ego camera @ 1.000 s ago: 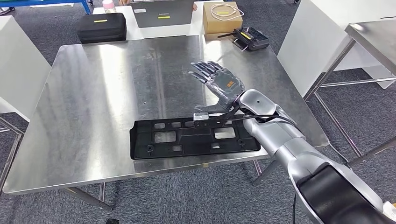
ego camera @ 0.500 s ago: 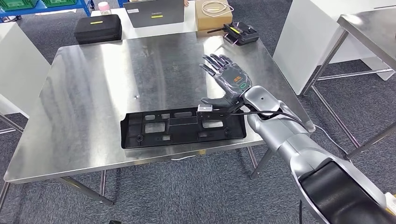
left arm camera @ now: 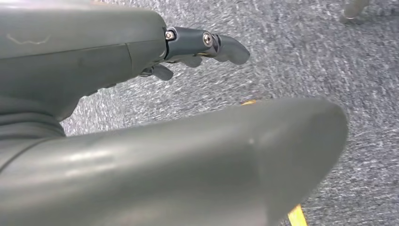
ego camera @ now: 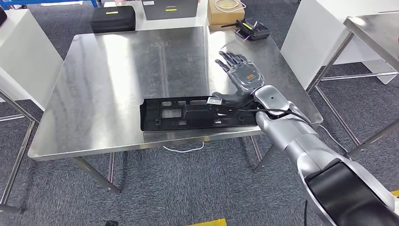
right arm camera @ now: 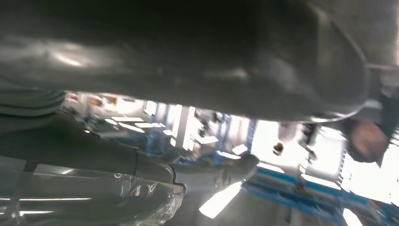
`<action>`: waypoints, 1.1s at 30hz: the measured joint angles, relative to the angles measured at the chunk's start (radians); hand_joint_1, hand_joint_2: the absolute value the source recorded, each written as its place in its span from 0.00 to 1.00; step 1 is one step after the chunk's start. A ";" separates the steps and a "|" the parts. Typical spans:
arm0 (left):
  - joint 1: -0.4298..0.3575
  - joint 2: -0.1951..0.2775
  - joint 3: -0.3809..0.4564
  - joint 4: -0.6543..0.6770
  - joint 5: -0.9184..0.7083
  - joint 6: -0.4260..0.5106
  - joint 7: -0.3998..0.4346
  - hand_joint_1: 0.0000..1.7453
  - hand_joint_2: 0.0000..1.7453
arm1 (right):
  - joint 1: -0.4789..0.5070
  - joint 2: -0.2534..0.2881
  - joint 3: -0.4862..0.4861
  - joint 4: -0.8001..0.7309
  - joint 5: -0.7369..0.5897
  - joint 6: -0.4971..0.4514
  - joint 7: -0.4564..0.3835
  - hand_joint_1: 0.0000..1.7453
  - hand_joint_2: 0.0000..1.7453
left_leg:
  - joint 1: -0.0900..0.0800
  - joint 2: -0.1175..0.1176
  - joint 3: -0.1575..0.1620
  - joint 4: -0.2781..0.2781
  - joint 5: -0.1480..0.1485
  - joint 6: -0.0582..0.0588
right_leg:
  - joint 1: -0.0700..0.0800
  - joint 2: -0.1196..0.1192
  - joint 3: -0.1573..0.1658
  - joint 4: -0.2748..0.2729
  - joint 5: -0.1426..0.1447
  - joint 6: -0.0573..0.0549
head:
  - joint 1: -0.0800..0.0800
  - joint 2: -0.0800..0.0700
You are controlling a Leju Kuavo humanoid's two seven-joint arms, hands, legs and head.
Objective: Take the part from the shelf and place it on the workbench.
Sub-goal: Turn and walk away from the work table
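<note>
The black part (ego camera: 200,113), a long flat plastic panel with cut-out openings, is lying flat on the steel tabletop (ego camera: 117,75), along its near edge and toward the right, its long side running left to right. The right hand (ego camera: 237,77) is hovering just beyond the far edge of the part's right half with the silver forearm reaching in from the near right. Its palm is facing down and away, the fingers (ego camera: 229,59) are stretching apart toward the far side, and the thumb (ego camera: 225,97) is pointing left, low over the part's far edge beside a small pale block (ego camera: 216,100) on the hand's wrist bracket. The hand is holding nothing; whether the thumb is touching the part I cannot tell. In the right wrist view the hand (right arm camera: 197,176) is showing as a dark finger against bright reflections, with clear film beside it.

The left hand (left arm camera: 202,44) is hanging over grey carpet (left arm camera: 329,47) in the left wrist view, with a dark finger sticking out past the grey cover; how its fingers are set I cannot tell.

At the far side, beyond the tabletop, a black case (ego camera: 113,19) and a cardboard box (ego camera: 225,12) are sitting on a white surface, and a black handheld controller is sitting on the tabletop's far right corner.
</note>
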 joint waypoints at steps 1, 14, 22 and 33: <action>0.000 0.000 0.001 0.000 0.003 0.000 -0.003 0.00 0.00 | -0.001 -0.004 -0.007 0.009 0.001 0.006 0.017 0.00 0.00 | -0.001 0.000 -0.015 0.001 0.011 0.000 | 0.000 0.000 0.009 0.021 0.003 0.009 | 0.001 0.000; 0.007 -0.006 0.030 0.000 0.026 0.004 -0.024 0.00 0.00 | -0.020 -0.119 -0.090 0.103 0.069 0.002 0.313 0.00 0.00 | 0.011 -0.006 -0.149 0.224 -0.120 -0.068 | -0.003 -0.012 0.195 -0.306 0.091 -0.045 | -0.011 0.000; 0.014 -0.001 0.052 0.000 0.042 0.007 -0.039 0.00 0.00 | 0.028 -0.178 -0.124 0.131 0.106 -0.063 0.422 0.00 0.00 | 0.021 -0.010 0.069 0.048 -0.094 -0.071 | -0.010 -0.011 0.106 -0.279 0.155 0.006 | -0.011 0.000; 0.035 -0.007 0.096 0.000 0.074 0.037 -0.060 0.00 0.00 | 0.197 -0.217 -0.261 0.107 0.189 -0.276 0.592 0.00 0.00 | -0.001 -0.009 -0.055 0.021 0.029 -0.001 | -0.006 -0.003 0.071 -0.004 0.021 0.038 | 0.001 0.000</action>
